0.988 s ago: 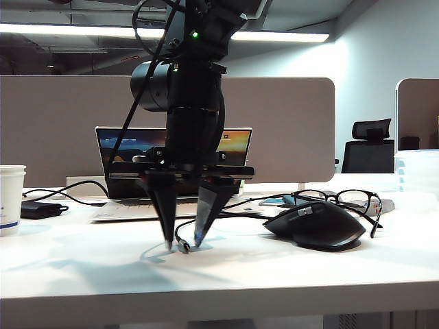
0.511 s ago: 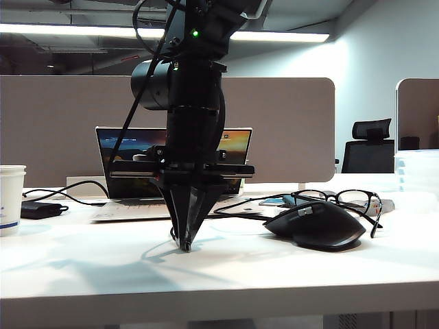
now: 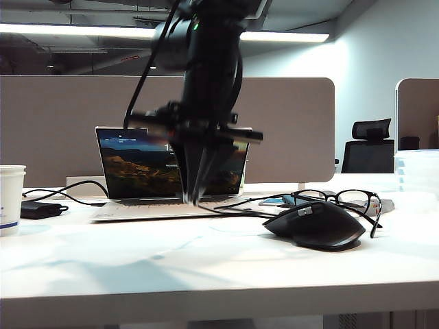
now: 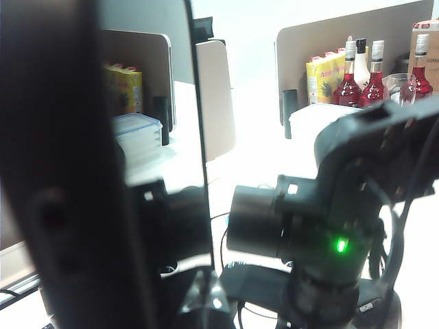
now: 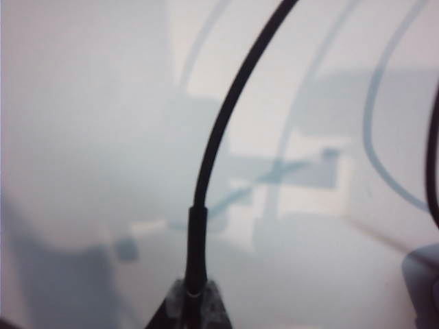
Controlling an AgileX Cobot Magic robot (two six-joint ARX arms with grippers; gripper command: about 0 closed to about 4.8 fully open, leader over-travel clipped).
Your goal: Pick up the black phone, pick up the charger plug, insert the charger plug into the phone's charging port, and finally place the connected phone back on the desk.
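At the centre of the exterior view, the right tool [image 3: 193, 199] hangs above the desk [image 3: 206, 267], pinched on the charger plug [image 5: 195, 240]. The left tool, unseen, clamps the black phone [image 4: 62, 178] filling its wrist view's left half.
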